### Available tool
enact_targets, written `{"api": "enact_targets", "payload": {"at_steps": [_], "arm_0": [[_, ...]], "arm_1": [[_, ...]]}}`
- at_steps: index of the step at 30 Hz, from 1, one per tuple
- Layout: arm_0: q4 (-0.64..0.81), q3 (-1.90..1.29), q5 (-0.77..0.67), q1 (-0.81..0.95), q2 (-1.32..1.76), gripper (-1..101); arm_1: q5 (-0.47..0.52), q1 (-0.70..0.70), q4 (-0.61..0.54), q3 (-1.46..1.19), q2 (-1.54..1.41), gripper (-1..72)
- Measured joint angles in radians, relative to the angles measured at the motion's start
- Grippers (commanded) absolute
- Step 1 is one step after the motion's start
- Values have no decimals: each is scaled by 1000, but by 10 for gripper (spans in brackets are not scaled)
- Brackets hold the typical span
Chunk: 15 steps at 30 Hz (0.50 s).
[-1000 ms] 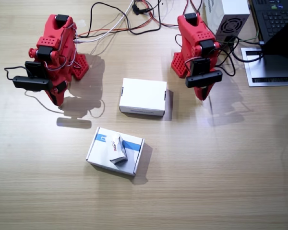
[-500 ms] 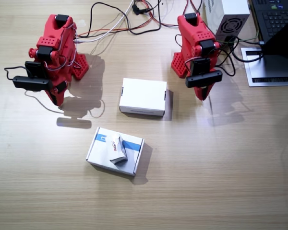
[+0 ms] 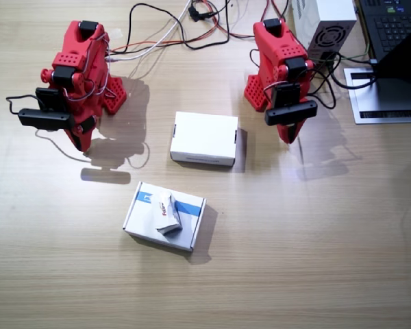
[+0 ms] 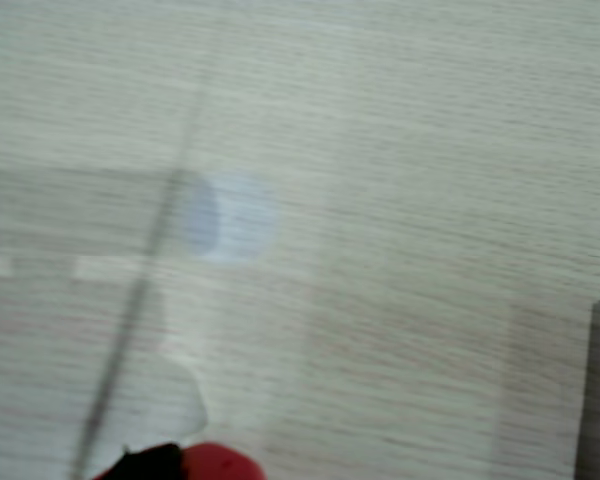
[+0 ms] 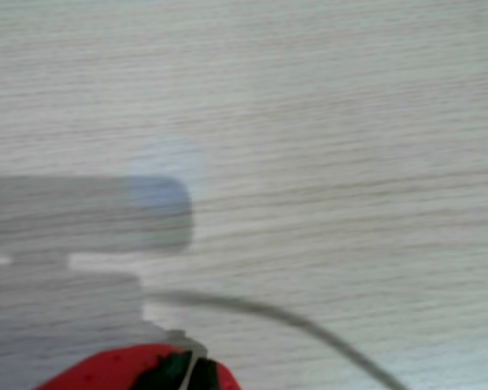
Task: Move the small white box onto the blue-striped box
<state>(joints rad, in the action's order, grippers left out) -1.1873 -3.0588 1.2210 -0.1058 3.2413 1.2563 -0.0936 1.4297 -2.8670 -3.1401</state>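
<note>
While both red arms sit folded near the far side of the bench [image 3: 315,240], we see the small white box [image 3: 167,212] lying on top of the blue-striped box [image 3: 145,218], across its blue band, nearer the camera than the plain white box [image 3: 204,138]. We cannot tell whether the left end effector [image 3: 288,134] or the right end effector [image 3: 79,142] is spread or pressed together, since both wrist views show only blurred wood grain and a sliver of red

Light wood-grain table [image 3: 315,260] fills frame. Upper right: laptop [image 3: 390,24], grey box w/ vent [image 3: 327,24], white sheet [image 3: 383,96]. Top centre: tangled cables [image 3: 185,27]. Overhead light, hard shadows on the tabletop.
</note>
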Motion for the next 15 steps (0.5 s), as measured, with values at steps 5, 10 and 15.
{"api": "enact_targets", "payload": {"at_steps": [5, 10, 15], "arm_0": [[0, 0, 5, 74, 0, 0], [0, 0, 5, 87, 0, 0], [0, 0, 5, 78, 0, 0]], "arm_1": [[0, 0, 0, 0, 0, 2], [0, 0, 0, 0, 0, 2], [0, 0, 0, 0, 0, 2]]}}
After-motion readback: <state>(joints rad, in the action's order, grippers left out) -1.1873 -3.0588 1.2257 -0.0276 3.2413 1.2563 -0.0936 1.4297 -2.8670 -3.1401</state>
